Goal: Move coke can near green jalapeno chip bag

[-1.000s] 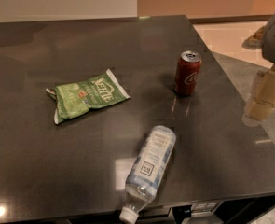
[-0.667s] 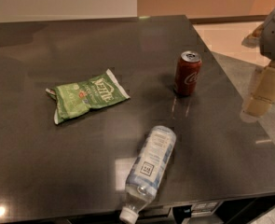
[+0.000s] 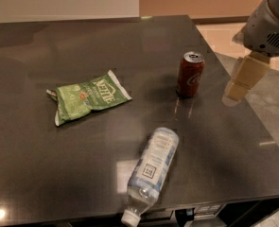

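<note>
The coke can stands upright on the dark table, right of centre, its silver top showing. The green jalapeno chip bag lies flat at centre left, well apart from the can. My gripper hangs at the right edge of the table, to the right of the can and apart from it, holding nothing that I can see.
A clear plastic water bottle lies on its side near the front edge, cap pointing to the front. The table's right edge runs just under the gripper, with grey floor beyond it.
My gripper has moved a little to the left, closer to the can. The can, the bag and the bottle have not moved.
</note>
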Controlling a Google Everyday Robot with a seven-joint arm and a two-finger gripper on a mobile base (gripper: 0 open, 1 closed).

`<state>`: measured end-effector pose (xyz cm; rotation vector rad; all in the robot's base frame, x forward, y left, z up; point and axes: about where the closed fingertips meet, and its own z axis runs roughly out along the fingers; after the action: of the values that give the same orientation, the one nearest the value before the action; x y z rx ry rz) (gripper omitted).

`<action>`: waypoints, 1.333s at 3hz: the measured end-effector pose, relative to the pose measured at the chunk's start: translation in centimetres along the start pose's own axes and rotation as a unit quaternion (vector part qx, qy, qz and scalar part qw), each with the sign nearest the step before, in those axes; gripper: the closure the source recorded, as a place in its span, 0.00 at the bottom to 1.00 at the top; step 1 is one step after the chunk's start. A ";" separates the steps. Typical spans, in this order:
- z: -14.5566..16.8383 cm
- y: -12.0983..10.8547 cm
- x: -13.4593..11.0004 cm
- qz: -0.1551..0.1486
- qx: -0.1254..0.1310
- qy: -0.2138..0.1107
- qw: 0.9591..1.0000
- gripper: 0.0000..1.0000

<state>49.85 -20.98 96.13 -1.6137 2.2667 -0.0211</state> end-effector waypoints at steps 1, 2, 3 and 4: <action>1.8 -2.8 -0.9 0.026 -0.003 -0.030 0.999 0.00; 3.6 -5.0 -1.9 0.048 -0.013 -0.056 0.997 0.00; 5.5 -6.8 -2.9 0.072 -0.019 -0.078 0.994 0.00; 7.4 -7.6 -3.5 0.086 -0.027 -0.090 0.992 0.00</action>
<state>59.95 -18.96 91.82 -1.3799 2.2730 0.2212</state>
